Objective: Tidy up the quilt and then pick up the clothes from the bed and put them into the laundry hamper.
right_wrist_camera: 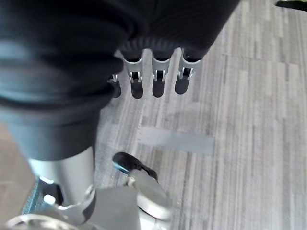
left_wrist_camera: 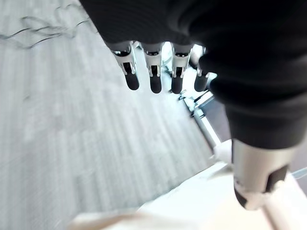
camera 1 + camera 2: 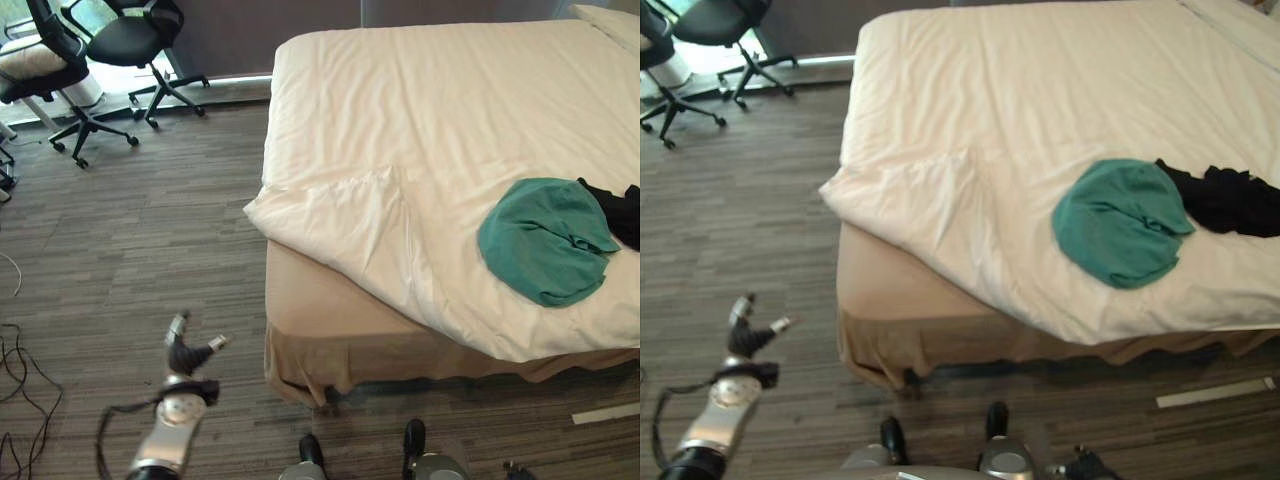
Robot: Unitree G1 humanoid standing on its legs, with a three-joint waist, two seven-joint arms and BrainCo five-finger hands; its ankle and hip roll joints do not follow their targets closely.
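A cream quilt (image 3: 430, 130) covers the bed, with its near left corner (image 3: 335, 215) folded back on itself over the mattress edge. A green garment (image 3: 545, 240) lies crumpled on the quilt near the bed's front right, and a black garment (image 3: 1230, 198) lies just beyond it, touching it. My left hand (image 3: 186, 350) hangs low over the floor, left of the bed's near corner, with its fingers (image 2: 154, 72) straight and nothing in them. My right hand (image 1: 159, 84) points down at the floor, fingers straight and holding nothing.
Two black office chairs (image 3: 130, 40) stand on the carpet at the far left by the window. Loose cables (image 3: 20, 370) lie on the floor at the left. A pale strip (image 3: 605, 412) lies on the floor in front of the bed at the right.
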